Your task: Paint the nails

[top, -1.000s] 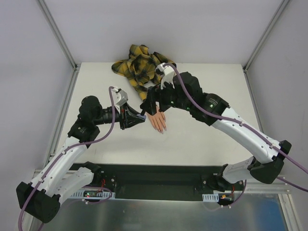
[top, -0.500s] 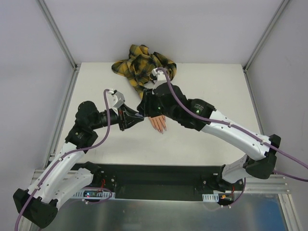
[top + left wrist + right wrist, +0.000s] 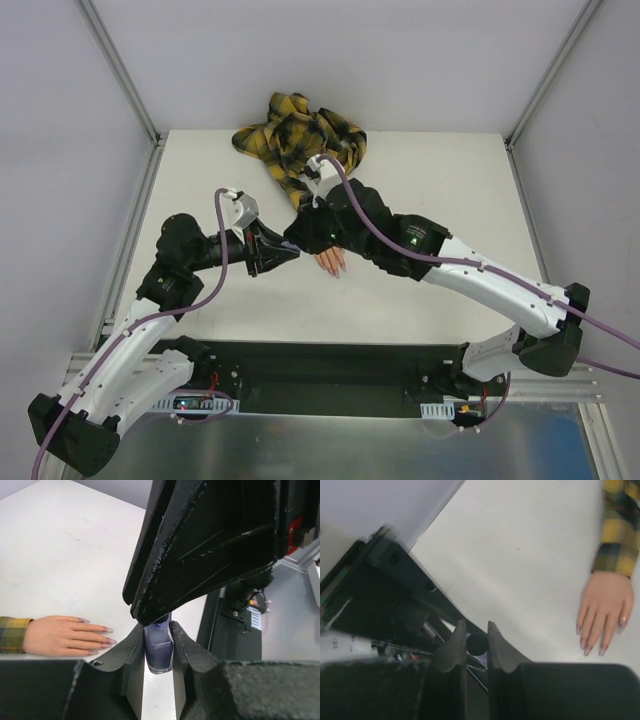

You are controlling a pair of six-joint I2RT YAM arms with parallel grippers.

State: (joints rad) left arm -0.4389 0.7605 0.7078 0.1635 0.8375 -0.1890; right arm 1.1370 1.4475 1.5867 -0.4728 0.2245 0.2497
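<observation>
Left jaws pinch a small dark-purple glass bottle (image 3: 159, 652), right jaws its black cap (image 3: 476, 644); tiny pinkish-purple nails (image 3: 111, 641) near it look stiff, slick: brush-tip only.

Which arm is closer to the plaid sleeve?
Right. The right arm reaches over the plaid sleeve at its cuff; the left arm lies off to its left, not touching.

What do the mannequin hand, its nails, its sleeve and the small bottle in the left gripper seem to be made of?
Mannequin hand: probably moulded plastic or rubber, with a smooth matte peach surface.
Nails: glossy and pinkish, maybe hard plastic.
Sleeve: woven fabric, judging by its plaid pattern and folds.
Bottle: likely glass, shiny dark purple.
Cap: black, perhaps plastic, but it is blurred.
</observation>
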